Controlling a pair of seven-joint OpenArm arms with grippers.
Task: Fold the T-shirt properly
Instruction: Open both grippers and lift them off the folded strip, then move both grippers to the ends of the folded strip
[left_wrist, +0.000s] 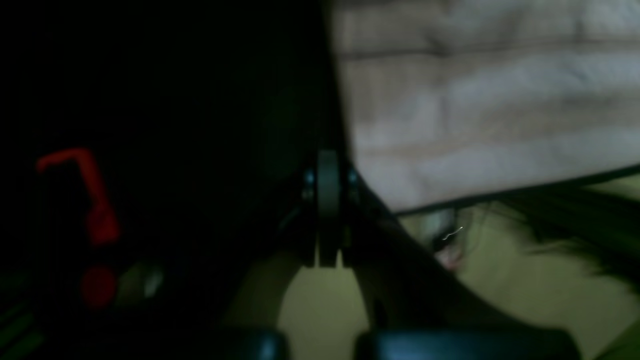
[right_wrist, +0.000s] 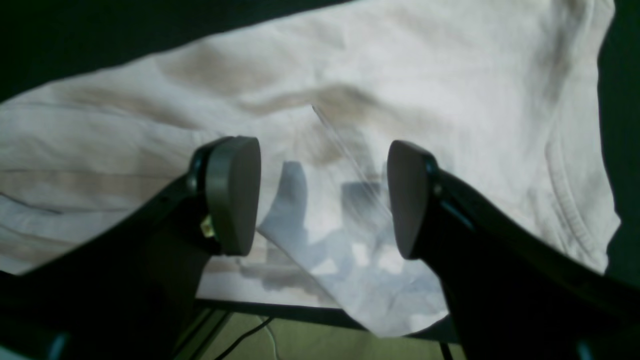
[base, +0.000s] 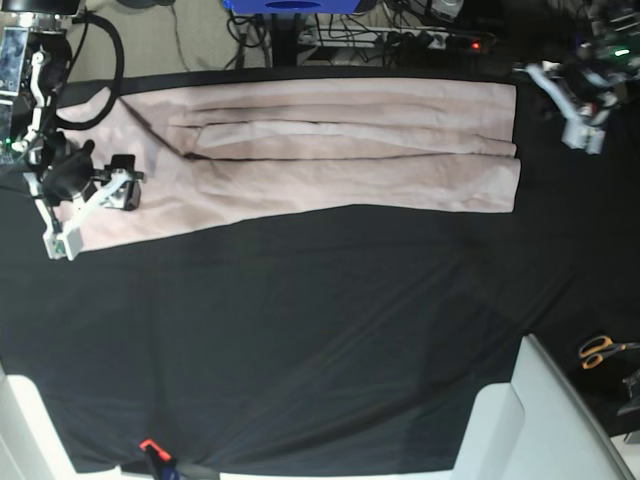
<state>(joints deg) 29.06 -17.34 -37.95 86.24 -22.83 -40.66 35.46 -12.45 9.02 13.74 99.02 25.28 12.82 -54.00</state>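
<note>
The T-shirt (base: 330, 165) lies along the far edge of the bench (base: 320, 340), already folded lengthwise into a long narrow band, with layered creases running its length over the black table cloth (base: 300, 300). Its neck end sits under the right arm; its hem end reaches toward the left arm.

The right gripper (right_wrist: 322, 200) hangs just above the collar end with its jaws standing wide and nothing between them; only its shadow falls on the pale pink cloth. The left gripper (left_wrist: 327, 210) is closed, its pads pressed flat together (the wrist view is dark and blurred, but no cloth shows between them), and in the base view it sits off the hem end, apart from the shirt.

By my reading, the lengthwise folds are done and the crosswise fold is the step in hand: bringing one end of the band over the other. That calls for the right gripper to drop onto the collar end and pinch all layers together, while the left opens and takes the hem corner. Catching only the top layer would pull the band apart.
</note>
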